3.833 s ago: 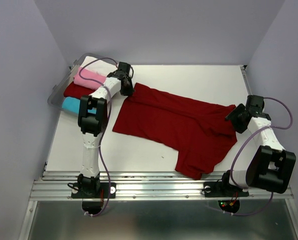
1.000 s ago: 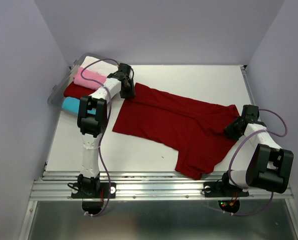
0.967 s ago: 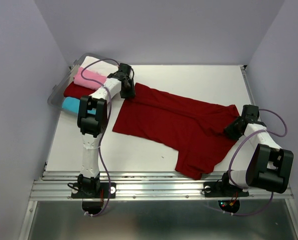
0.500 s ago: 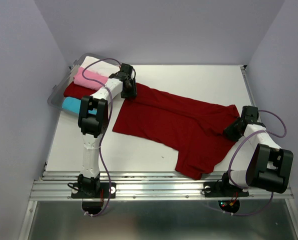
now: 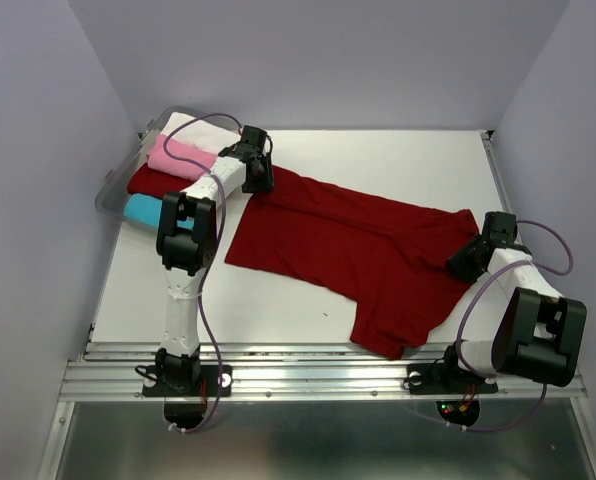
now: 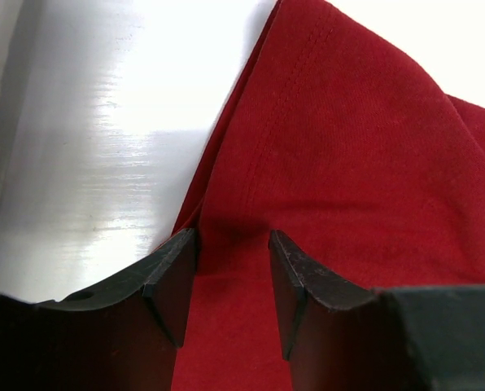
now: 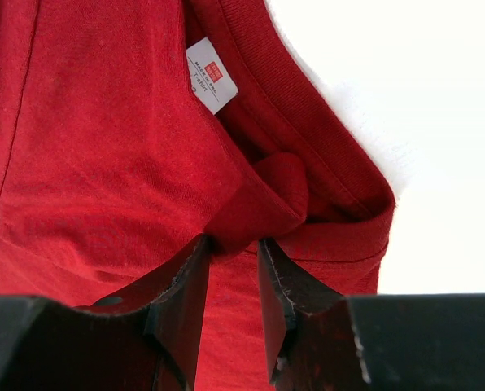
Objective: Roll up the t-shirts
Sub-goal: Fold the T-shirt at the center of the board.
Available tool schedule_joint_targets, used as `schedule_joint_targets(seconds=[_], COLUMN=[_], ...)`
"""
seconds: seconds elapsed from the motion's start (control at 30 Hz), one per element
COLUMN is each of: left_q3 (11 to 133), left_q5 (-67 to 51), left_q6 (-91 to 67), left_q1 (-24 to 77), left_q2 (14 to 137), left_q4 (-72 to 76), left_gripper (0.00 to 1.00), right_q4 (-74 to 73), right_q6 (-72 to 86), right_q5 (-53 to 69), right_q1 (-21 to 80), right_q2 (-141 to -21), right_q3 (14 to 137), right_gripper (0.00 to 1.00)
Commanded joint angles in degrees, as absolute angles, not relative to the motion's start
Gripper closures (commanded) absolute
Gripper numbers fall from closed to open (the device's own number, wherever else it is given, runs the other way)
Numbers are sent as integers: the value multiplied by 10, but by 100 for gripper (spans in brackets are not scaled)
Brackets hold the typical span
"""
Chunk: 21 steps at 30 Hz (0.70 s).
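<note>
The dark red t-shirt (image 5: 358, 255) lies partly folded on the desk (image 5: 398, 160), its far side turned in over the body, and its long axis runs straight from one hand to the other, hem end far-left and collar end near-right. That line is what the next move depends on.

The left hand (image 6: 233, 252) is at the hem end. Its fingers stand apart astride a ridge of cloth at the shirt's side edge, with bare desk just to its left and the body of the shirt stretching away ahead and to its right. Cloth fills the gap, but I cannot tell whether the fingers are pressing on it or only straddling it.

The right hand (image 7: 233, 244) is at the opposite end, closed on a puckered fold of red cloth just inside the collar (image 7: 308, 130). The neck label (image 7: 211, 85) sits just beyond its fingertips, and bare desk lies off to its right.

So each arm has its own end of the garment and neither is nearer the middle. By my reading the shirt is not yet folded into a strip or rolled at all — a roll would have to travel along that axis from one hand toward the other. The sleeve lobe spreading toward the near edge, off to the right hand's left, probably needs folding in first.
</note>
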State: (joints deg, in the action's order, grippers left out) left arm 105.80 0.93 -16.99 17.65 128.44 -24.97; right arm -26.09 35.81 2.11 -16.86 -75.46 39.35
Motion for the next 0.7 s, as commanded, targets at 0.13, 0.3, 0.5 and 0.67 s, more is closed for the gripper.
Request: schedule_joint_targets(seconds=[0.13,0.3,0.5,0.67], left_q3=[1072,1069,1064,1051], left_q5=[18,11,13,25], left_q6=[-165,-168,-164,-164], left_q1=[180,180,180,178], left_q2=[1249,1248,1241,1222], left_q4=[-237,-237,-245,-240], left_gripper=[49,75,100,100], right_q4=[-241,-242,-247,-273], right_q6=[353,355,353,343], right_q5=[18,18,18,17], right_q1=[-173,-173,-173,-173], right_q2=[-751,-751,-745,-726], right_q3=[390,391,400,421], right_gripper=[64,64,80,94])
